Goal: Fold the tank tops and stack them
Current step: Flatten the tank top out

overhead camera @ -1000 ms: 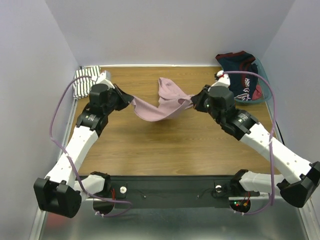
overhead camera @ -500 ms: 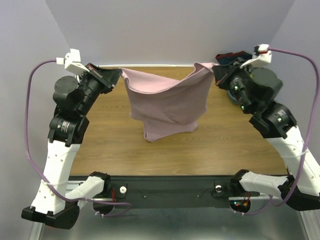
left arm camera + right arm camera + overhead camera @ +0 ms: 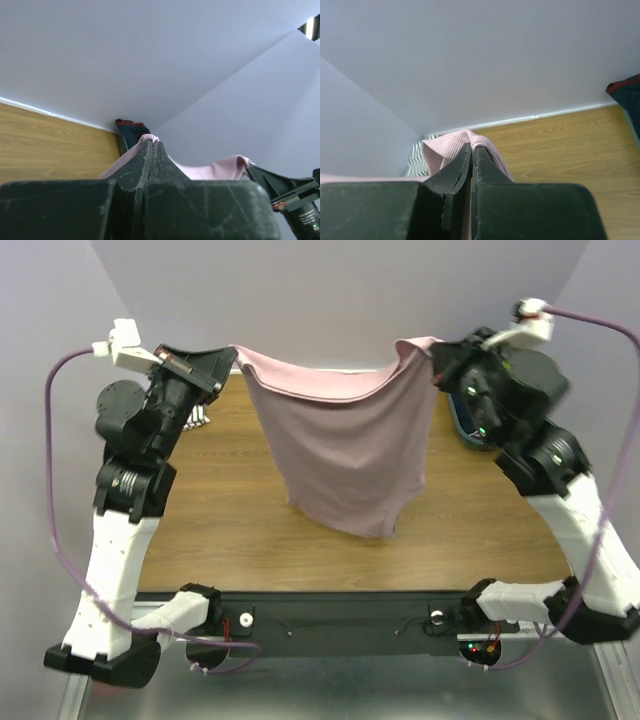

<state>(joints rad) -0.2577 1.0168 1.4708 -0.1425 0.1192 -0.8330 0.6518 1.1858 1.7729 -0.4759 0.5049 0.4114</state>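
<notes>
Jaws shut: left gripper (image 3: 233,353), right gripper (image 3: 435,356) each pinch a top corner of pink tank top (image 3: 350,450), hanging above table (image 3: 230,510). Risk: shallow pinch slips, cloth drops crumpled.

Only a sliver of the striped tank top (image 3: 416,159) shows past the pink tank top (image 3: 447,145) in the right wrist view, whose right edge cuts off the dark clothing (image 3: 629,92). From above, the right arm (image 3: 520,410) hides most of the bin (image 3: 460,430).
</notes>
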